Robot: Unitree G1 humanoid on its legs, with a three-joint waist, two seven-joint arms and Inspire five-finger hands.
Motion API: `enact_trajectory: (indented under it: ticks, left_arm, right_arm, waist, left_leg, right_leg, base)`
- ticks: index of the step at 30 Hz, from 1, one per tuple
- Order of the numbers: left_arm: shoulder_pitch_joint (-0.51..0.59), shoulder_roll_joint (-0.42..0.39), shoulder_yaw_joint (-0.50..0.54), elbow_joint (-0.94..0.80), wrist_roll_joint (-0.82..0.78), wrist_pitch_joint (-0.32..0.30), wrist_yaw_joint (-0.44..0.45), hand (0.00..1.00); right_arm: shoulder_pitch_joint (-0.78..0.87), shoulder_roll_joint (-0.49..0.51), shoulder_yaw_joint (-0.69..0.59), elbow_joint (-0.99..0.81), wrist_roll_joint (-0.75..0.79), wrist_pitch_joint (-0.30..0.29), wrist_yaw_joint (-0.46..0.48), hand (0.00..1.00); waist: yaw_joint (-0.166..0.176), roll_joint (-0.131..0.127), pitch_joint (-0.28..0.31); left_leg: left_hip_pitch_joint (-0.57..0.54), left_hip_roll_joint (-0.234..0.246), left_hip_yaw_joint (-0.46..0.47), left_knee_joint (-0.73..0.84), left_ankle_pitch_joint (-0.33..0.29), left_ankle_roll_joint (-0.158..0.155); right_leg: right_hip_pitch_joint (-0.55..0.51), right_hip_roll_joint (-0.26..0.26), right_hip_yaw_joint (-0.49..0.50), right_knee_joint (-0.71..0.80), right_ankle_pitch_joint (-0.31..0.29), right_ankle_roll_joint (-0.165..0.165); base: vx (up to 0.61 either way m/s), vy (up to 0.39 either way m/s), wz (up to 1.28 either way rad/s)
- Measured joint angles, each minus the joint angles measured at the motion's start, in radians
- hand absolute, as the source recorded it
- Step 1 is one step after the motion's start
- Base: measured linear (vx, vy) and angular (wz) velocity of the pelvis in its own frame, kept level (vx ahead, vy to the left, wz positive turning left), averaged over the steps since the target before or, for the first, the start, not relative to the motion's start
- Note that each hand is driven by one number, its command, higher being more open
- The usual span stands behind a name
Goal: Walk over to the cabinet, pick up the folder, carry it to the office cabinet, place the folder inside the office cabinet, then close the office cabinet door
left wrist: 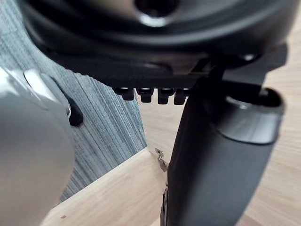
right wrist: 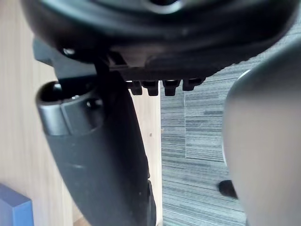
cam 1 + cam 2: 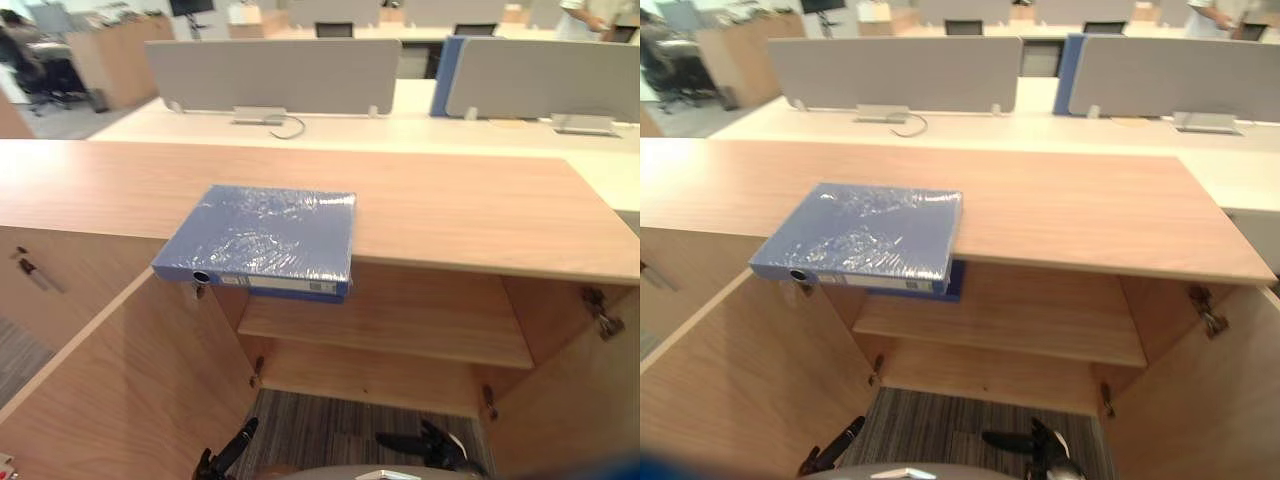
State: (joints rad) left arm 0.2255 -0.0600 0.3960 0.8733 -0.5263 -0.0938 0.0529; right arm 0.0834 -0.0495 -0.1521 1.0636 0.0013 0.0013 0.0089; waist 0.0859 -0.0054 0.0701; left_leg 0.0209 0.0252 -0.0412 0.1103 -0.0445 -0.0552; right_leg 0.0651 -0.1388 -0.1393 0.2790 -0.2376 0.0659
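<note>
A blue folder [image 3: 262,238] wrapped in clear film lies flat on the wooden cabinet top [image 3: 460,205], its spine hanging over the front edge. Below it the cabinet stands open, with one inner shelf [image 3: 400,335]. Its left door [image 3: 120,390] and right door [image 3: 585,400] are both swung out towards me. My left hand [image 3: 225,452] hangs low in front of the opening with relaxed fingers and holds nothing; its thumb [image 1: 211,165] shows in the left wrist view. My right hand [image 3: 432,446] hangs low on the other side, also open and holding nothing, and shows again in the right wrist view [image 2: 103,155].
Striped grey carpet [image 3: 330,425] lies between the open doors. Behind the cabinet runs a pale desk [image 3: 420,125] with grey partition screens [image 3: 270,72]. A person [image 3: 592,14] stands at the far right, and office chairs are at the far left.
</note>
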Motion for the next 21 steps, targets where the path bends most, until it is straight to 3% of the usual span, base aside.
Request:
enact_trajectory:
  ticks: [2,7,12,16,21]
  left_arm:
    - [0.01,0.004,-0.04,-0.077,-0.101,0.01,-0.012,1.0]
    - [0.045,0.002,-0.128,-0.423,-0.318,0.006,-0.029,1.0]
    - [0.049,0.001,-0.156,-0.656,-0.324,-0.016,0.012,1.0]
    - [0.11,-0.007,-0.17,-0.806,-0.202,-0.015,0.026,1.0]
    - [0.206,-0.027,-0.17,-1.013,0.094,0.004,0.038,1.0]
  right_arm:
    - [0.0,-0.005,0.025,-0.001,0.0,0.007,0.001,1.0]
    - [-0.002,0.02,0.067,-0.01,-0.001,0.01,0.003,1.0]
    - [0.001,0.018,0.095,-0.009,-0.001,0.012,0.001,1.0]
    - [0.003,0.025,0.096,-0.009,-0.004,0.013,0.001,1.0]
    - [-0.008,0.062,0.105,-0.014,-0.012,0.016,0.004,1.0]
  waist:
    - [0.008,0.0,0.002]
    - [0.027,-0.035,0.003]
    - [0.047,-0.037,0.005]
    - [0.069,-0.037,0.006]
    - [0.099,-0.047,0.013]
  left_leg:
    - [-0.002,0.017,-0.021,-0.019,0.006,-0.013]
    - [0.013,0.037,-0.053,-0.048,0.006,-0.025]
    - [0.017,0.028,-0.085,-0.05,0.006,-0.025]
    - [0.009,0.019,-0.115,-0.043,0.005,-0.025]
    - [-0.019,0.008,-0.158,-0.021,-0.002,-0.021]
  right_leg:
    - [0.025,0.029,-0.026,-0.054,0.018,-0.012]
    - [0.087,0.057,-0.068,-0.122,0.028,-0.015]
    - [0.124,0.049,-0.107,-0.153,0.041,0.0]
    - [0.141,0.048,-0.138,-0.161,0.054,0.01]
    - [0.145,0.047,-0.161,-0.164,0.057,0.012]
  base:
    - [0.12,-0.198,0.3]
    - [0.11,-0.091,0.21]
    - [0.05,-0.004,0.21]
    - [0.02,0.006,0.32]
    - [-0.04,0.013,0.23]
